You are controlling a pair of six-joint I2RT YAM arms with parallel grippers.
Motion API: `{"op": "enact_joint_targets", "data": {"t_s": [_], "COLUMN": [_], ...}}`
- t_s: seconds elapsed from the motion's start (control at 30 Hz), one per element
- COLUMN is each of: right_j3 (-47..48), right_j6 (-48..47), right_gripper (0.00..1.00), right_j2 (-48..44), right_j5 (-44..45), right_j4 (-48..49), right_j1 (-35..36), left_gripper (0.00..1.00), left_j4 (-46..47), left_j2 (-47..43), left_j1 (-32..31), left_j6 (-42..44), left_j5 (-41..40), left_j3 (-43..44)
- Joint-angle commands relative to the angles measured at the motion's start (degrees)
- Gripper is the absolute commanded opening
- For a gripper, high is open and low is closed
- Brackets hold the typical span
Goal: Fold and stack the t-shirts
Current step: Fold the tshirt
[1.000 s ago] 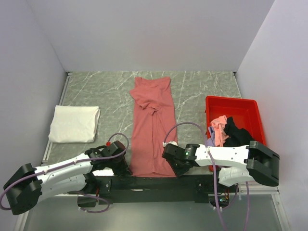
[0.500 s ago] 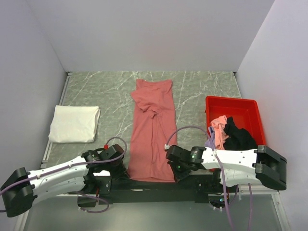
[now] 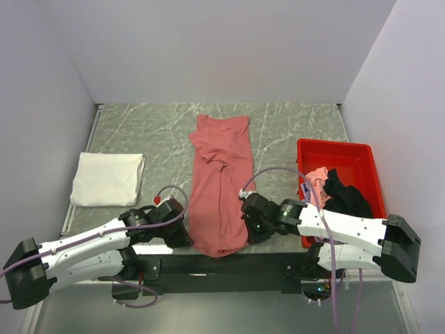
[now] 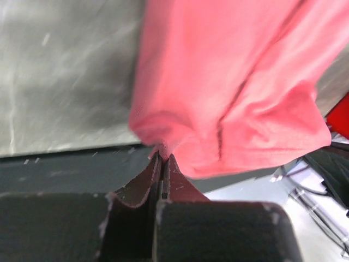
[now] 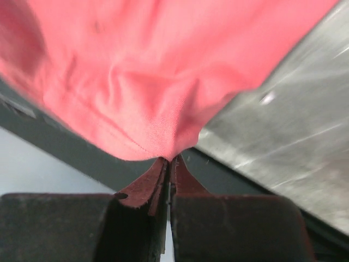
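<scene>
Top external view: 2 grippers pinch the near hem of the dusty red t-shirt (image 3: 221, 182).
The left gripper (image 3: 185, 238) is clamped on the hem's left corner and the right gripper (image 3: 249, 233) on its right corner; in each wrist view the jaws press together on the red cloth. The shirt lies lengthwise down the middle of the marble table (image 3: 292, 129), with a folded white t-shirt (image 3: 106, 179) to its left and a red tray (image 3: 334, 145) holding a pink tee (image 3: 317, 178) and a black tee (image 3: 345, 197) to its right.

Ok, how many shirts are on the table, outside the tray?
2: the red shirt down the middle, and the white shirt folded at the left. Nothing else shows, but the near edge is partly covered.
</scene>
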Motion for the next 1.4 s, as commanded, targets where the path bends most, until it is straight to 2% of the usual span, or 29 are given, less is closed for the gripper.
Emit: {"op": "enact_joint_targets", "data": {"t_s": [0.0, 0.13, 0.2, 0.37, 0.53, 0.63, 0.8, 1.03, 1.37], "right_j3": [4.60, 7.33, 8.38, 11.99, 13.92, 15.67, 19.46, 24.64, 29.92], "right_j6": [-4.82, -6.85, -7.81, -8.87, -9.31, -10.10, -13.08, -15.63, -17.75], "right_gripper": [0.00, 0.00, 0.00, 0.00, 0.00, 0.00, 0.00, 0.00, 0.00], "right_j2": [-1.19, 0.21, 0.92, 3.99, 6.54, 7.95, 11.11, 15.86, 22.54], "right_j5": [5.00, 5.44, 8.41, 10.18, 11.94, 12.74, 15.11, 13.62, 12.30], "right_j4": [-0.75, 0.39, 1.35, 5.31, 7.42, 8.65, 9.18, 9.98, 10.15], "right_j1": [-3.71, -7.93, -9.52, -12.33, -14.88, -16.81, -19.62, -23.40, -27.36], "left_gripper": [0.00, 0.00, 0.00, 0.01, 0.01, 0.01, 0.01, 0.01, 0.01], "left_j4": [0.92, 2.14, 3.72, 10.40, 12.77, 17.68, 17.00, 20.43, 20.52], "left_j2": [3.45, 7.23, 8.99, 14.16, 18.75, 19.80, 23.41, 28.24, 37.02], "left_j1": [1.66, 6.40, 8.25, 15.20, 17.84, 19.07, 21.62, 24.52, 28.12], "left_j6": [5.26, 10.27, 12.81, 18.09, 18.71, 19.76, 22.40, 25.65, 28.03], "left_j5": [-6.93, -9.92, -10.80, -6.85, -11.50, -10.72, -11.33, -8.96, -7.64], "left_j3": [6.64, 12.61, 13.94, 16.14, 20.35, 20.45, 23.70, 27.82, 33.89]}}
